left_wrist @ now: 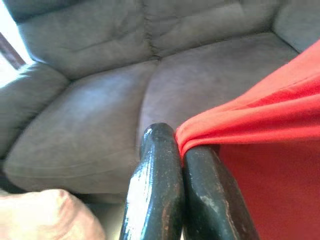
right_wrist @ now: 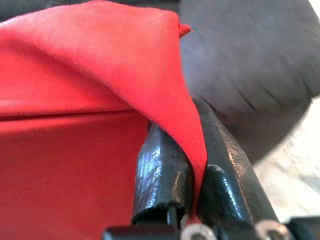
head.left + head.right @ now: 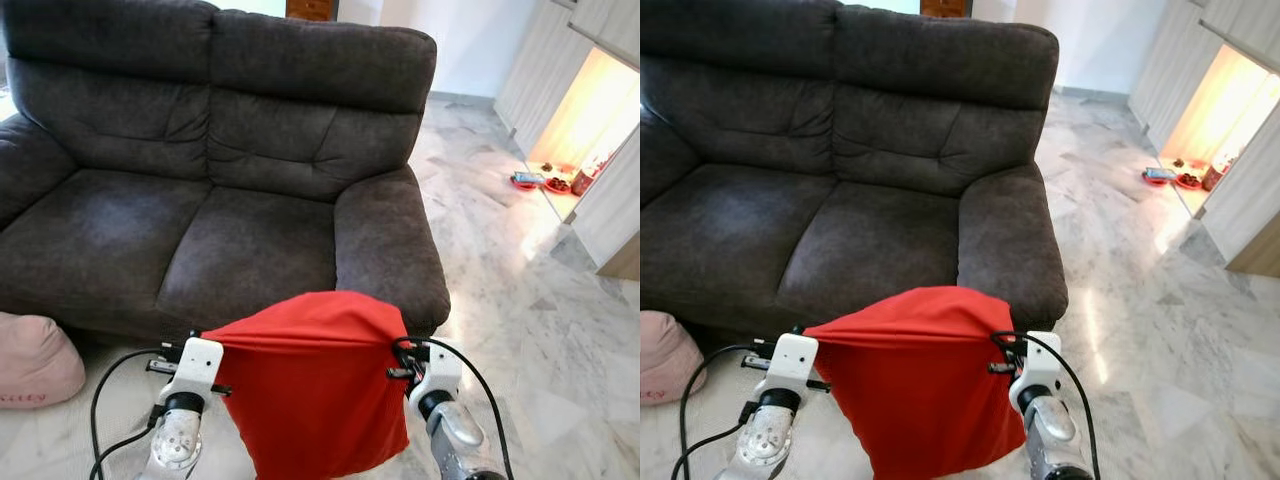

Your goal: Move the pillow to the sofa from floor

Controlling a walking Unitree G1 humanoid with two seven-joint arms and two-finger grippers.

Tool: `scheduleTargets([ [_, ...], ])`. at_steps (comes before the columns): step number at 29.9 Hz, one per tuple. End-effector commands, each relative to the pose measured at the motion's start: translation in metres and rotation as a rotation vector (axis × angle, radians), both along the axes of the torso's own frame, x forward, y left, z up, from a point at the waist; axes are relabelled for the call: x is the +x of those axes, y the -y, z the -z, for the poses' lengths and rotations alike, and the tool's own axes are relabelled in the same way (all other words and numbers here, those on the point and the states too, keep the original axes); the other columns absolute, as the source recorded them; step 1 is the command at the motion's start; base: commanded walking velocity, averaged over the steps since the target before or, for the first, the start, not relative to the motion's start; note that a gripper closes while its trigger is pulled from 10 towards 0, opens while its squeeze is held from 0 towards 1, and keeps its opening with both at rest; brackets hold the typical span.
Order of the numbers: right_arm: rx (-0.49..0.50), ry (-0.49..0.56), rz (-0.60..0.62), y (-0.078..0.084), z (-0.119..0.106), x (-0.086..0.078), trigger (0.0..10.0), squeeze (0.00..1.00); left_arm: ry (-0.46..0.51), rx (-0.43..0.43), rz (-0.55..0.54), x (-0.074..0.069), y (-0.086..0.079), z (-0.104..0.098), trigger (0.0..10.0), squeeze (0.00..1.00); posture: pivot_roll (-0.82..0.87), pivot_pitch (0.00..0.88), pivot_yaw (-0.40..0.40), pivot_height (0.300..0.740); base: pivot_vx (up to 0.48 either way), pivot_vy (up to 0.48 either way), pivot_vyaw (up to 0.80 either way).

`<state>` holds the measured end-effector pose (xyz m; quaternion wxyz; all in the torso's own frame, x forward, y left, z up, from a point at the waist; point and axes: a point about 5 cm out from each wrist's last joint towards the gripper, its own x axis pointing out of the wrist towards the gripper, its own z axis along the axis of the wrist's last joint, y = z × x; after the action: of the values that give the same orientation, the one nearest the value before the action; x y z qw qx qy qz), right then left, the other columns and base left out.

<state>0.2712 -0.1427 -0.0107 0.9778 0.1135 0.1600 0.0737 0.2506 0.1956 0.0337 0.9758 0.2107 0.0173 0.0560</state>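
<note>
A red pillow [image 3: 315, 385] hangs between my two arms, lifted off the floor in front of the dark grey sofa [image 3: 215, 235]. My left gripper [image 1: 181, 145] is shut on the pillow's left top corner. On the opposite side my right gripper [image 2: 195, 165] is shut on the right top corner, with red fabric pinched between its black fingers [image 2: 165, 170]. The pillow's upper edge is level with the front of the sofa's right seat cushion [image 3: 875, 255]. Both seat cushions are bare.
A pink pillow [image 3: 35, 360] lies on the floor at the sofa's left front corner. The sofa's right armrest [image 3: 385, 245] stands just ahead of my right arm. Marble floor [image 3: 520, 320] stretches to the right, with small red items [image 3: 540, 182] by a lit doorway.
</note>
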Motion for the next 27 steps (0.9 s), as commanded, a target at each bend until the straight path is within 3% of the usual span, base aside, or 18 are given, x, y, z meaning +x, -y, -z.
scheduleTargets([
  [1,-0.013,0.216,0.060,0.013,-0.036,0.023,10.0,0.00,0.160,0.022,-0.062,0.008,-0.017,-0.034,10.0,0.00,0.18,0.000,-0.146,0.740,0.000,0.000,0.00],
  [4,-0.008,0.315,0.065,0.013,-0.053,0.029,10.0,0.00,0.233,0.045,-0.057,0.009,-0.020,-0.055,10.0,0.00,0.17,0.000,-0.147,0.740,0.000,0.000,0.00],
  [7,-0.011,0.347,0.075,0.014,-0.060,0.032,10.0,0.00,0.263,0.057,-0.049,0.012,-0.019,-0.064,10.0,0.00,0.18,0.000,-0.149,0.740,0.000,0.000,0.00],
  [10,-0.022,0.412,0.095,0.016,-0.073,0.036,10.0,0.00,0.321,0.105,0.001,0.020,-0.011,-0.083,10.0,0.00,0.18,0.000,-0.151,0.740,0.000,0.000,0.00],
  [17,-0.024,0.416,0.115,0.015,-0.077,0.037,10.0,0.00,0.358,0.190,0.115,0.024,0.007,-0.100,10.0,0.00,0.18,0.000,-0.150,0.740,0.000,0.000,0.00],
  [27,-0.030,0.485,0.124,0.016,-0.095,0.041,10.0,0.00,0.385,0.188,0.102,0.026,0.007,-0.115,10.0,0.00,0.18,0.000,-0.151,0.740,0.318,0.000,0.00],
])
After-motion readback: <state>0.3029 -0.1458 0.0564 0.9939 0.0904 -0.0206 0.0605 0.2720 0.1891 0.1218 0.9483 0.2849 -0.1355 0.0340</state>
